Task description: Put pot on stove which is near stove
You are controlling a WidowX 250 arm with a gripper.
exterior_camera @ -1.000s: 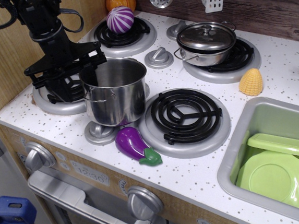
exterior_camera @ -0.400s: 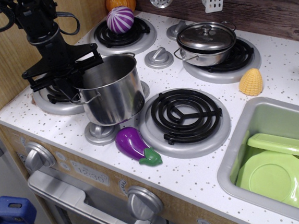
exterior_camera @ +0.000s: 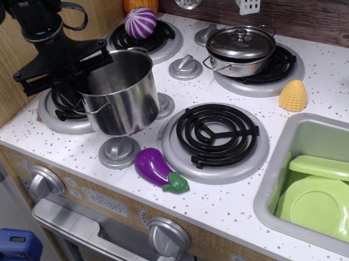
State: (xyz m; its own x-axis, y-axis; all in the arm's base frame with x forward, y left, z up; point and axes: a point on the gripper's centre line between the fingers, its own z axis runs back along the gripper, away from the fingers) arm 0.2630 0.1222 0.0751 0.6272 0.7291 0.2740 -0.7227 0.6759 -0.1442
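Steel pot (exterior_camera: 120, 93) hangs tilted in our claw (exterior_camera: 72, 78), which is closed on its left rim, above the tabletop (exterior_camera: 230, 205) beside the front-left stove (exterior_camera: 63, 113), we judge so that it clears the knob (exterior_camera: 120, 150) below.

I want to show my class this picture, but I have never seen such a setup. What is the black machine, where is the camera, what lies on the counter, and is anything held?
One camera looks down at a toy kitchen from the front. The black machine at the upper left is a robot arm; its pincer grips the rim of the tall steel pot, which is tilted, partly over the front left burner. On the white cooktop lie a purple eggplant, a yellow corn, a lidded pot and a striped purple ball. The sink holds green dishes.
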